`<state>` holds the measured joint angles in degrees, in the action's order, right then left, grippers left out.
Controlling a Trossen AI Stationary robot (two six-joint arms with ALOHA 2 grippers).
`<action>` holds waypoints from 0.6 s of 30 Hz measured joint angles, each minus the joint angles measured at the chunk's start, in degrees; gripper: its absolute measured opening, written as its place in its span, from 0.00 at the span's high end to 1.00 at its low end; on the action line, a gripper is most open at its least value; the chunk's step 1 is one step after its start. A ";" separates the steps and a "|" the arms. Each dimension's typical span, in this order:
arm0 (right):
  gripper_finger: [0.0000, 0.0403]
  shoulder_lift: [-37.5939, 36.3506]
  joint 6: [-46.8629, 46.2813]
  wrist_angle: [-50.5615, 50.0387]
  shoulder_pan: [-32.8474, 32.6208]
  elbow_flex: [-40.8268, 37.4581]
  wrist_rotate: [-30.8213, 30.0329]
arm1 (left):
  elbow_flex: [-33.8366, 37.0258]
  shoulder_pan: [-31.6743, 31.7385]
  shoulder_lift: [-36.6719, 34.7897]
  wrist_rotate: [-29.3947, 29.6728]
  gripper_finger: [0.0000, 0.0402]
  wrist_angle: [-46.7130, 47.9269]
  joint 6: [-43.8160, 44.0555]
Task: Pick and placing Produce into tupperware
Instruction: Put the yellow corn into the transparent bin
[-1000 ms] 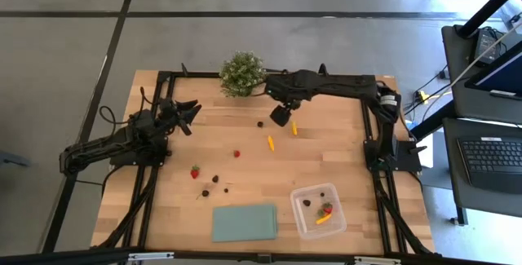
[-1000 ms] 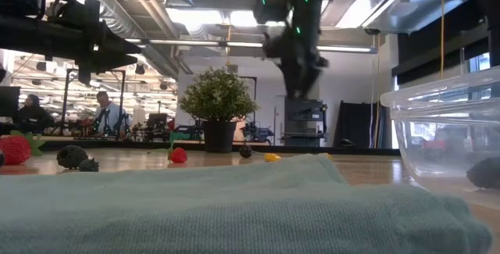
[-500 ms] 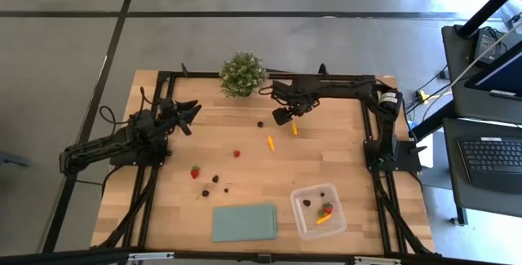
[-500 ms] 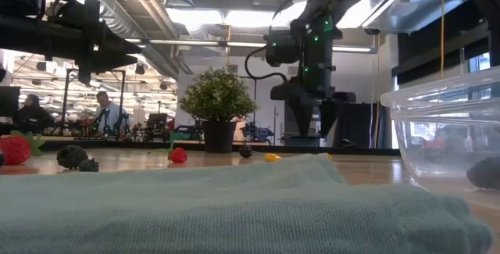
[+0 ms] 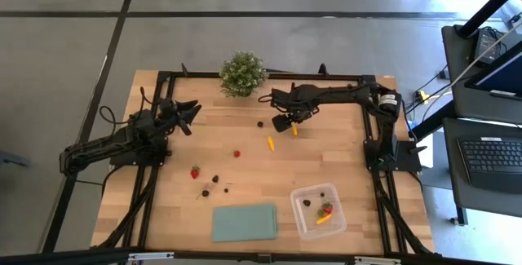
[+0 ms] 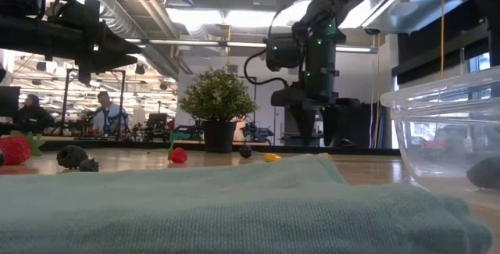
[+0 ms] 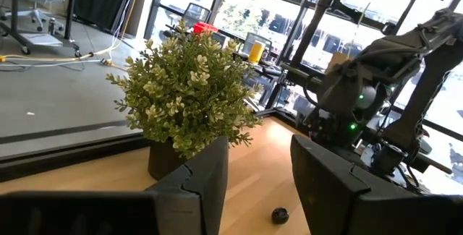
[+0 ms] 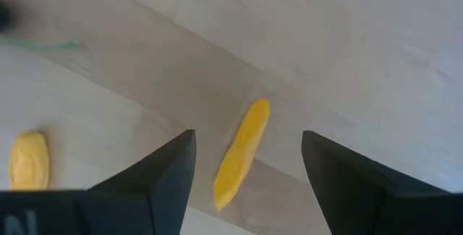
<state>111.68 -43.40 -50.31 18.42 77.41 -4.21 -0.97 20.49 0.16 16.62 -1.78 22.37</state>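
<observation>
Lowering straight onto the yellow piece (image 8: 241, 152) looks like the job in hand: the right gripper (image 5: 287, 122) hangs over it at the far middle of the bench (image 5: 342, 159), jaws spread, with the piece lying between them in the wrist view. I would keep the piece centred between the fingers (image 8: 155, 184), come down until the tips nearly touch the wood, then close gently, since it is slim and smooth and may well squirt sideways. A second yellow piece (image 8: 27, 161) lies near and should be left alone. The one under the gripper is slim, elongated, yellow-orange, and lies flat. The tupperware (image 5: 318, 210) sits at the near right, well apart, holding several pieces already. The left gripper (image 5: 186, 114) waits at the far left, jaws partly spread, empty.
</observation>
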 joint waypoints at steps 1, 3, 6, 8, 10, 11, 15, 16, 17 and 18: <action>0.37 0.00 -0.02 -0.02 -0.30 0.00 -0.02 | 0.00 -0.02 0.00 0.02 0.64 0.00 0.00; 0.37 0.00 -0.07 0.03 -0.81 0.00 -0.08 | 0.00 0.00 -0.02 0.02 0.64 0.00 0.00; 0.37 0.00 -0.07 0.63 -1.39 0.00 -0.07 | 0.01 0.00 -0.02 0.02 0.64 0.00 0.00; 0.37 0.00 -0.09 0.79 -1.55 0.00 -0.07 | 0.01 -0.01 -0.02 0.02 0.64 0.00 0.00; 0.37 0.04 -0.74 0.77 -1.49 0.00 -0.07 | 0.01 -0.01 -0.02 0.02 0.64 0.00 0.00; 0.37 0.14 -1.42 0.80 -1.49 0.00 -0.07 | 0.00 -0.02 0.00 0.02 0.64 0.00 0.00; 0.37 0.61 -1.72 0.91 -1.49 0.02 -0.06 | 0.01 -0.01 -0.02 0.02 0.64 0.00 0.00; 0.37 0.77 -2.18 0.87 -1.49 0.02 -0.04 | 0.00 -0.01 -0.01 0.02 0.64 0.00 0.00; 0.37 0.86 -2.83 0.43 -1.49 0.02 -0.04 | 0.02 -0.02 -0.02 0.02 0.64 0.00 0.00; 0.37 0.91 -3.00 0.00 -1.49 0.00 -0.04 | 0.00 0.00 0.00 0.02 0.64 0.00 0.00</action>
<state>112.59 -46.40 -50.30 16.93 77.41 -4.25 -0.97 20.49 0.16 16.64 -1.78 22.37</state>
